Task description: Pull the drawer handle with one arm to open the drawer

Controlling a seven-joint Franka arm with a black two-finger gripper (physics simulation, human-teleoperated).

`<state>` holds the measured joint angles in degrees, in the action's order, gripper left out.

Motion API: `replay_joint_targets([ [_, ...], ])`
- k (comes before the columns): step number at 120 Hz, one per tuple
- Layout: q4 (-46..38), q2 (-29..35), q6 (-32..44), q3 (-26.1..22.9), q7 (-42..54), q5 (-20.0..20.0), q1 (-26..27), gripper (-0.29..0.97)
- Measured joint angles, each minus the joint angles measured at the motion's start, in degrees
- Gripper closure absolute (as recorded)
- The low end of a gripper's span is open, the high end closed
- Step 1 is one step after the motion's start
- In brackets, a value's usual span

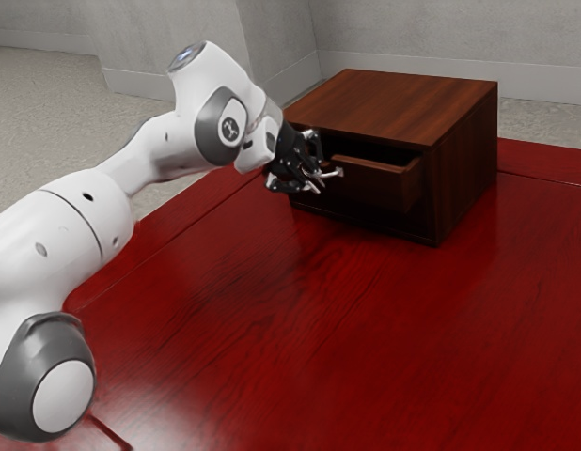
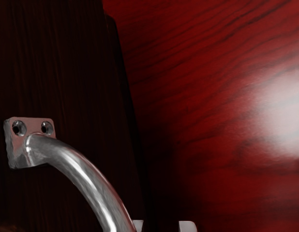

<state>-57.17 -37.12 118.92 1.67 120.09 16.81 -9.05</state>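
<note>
A bare indoor room is suggested by grey walls (image 1: 413, 23), pale baseboards (image 1: 441, 64), speckled carpet (image 1: 46, 103) and a red wooden table (image 1: 366, 357).

A: Exterior view: where do I look from?
B: From beside my arm (image 1: 112, 178), high over the table (image 1: 319, 357), facing the cabinet (image 1: 403, 103) at middle range.
A: Wrist view?
B: Mounted on my wrist, very near the handle (image 2: 77, 169). Both views share handle, drawer front (image 2: 57, 63) and table.

Dark red, glossy wooden table (image 1: 319, 329) is recorded, its grain laid in long planks (a pale glare patch is seen on the same surface in the wrist view). One brown wooden cabinet (image 1: 403, 103) is set directly on it, toward the far side.
</note>
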Motion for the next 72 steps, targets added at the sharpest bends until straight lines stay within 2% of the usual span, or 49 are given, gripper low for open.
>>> replay_joint_targets([
  [20,-8.2,6.2,-0.4,-0.1,0.0,-2.0,-0.1,0.8],
  [43,-14.8,12.3,-0.5,0.4,0.0,-2.7,0.2,0.79],
  [65,-22.0,16.7,-0.2,0.5,0.3,-2.6,0.5,0.7],
  [72,-24.0,18.6,-0.4,0.6,0.2,-2.8,0.5,0.73],
])
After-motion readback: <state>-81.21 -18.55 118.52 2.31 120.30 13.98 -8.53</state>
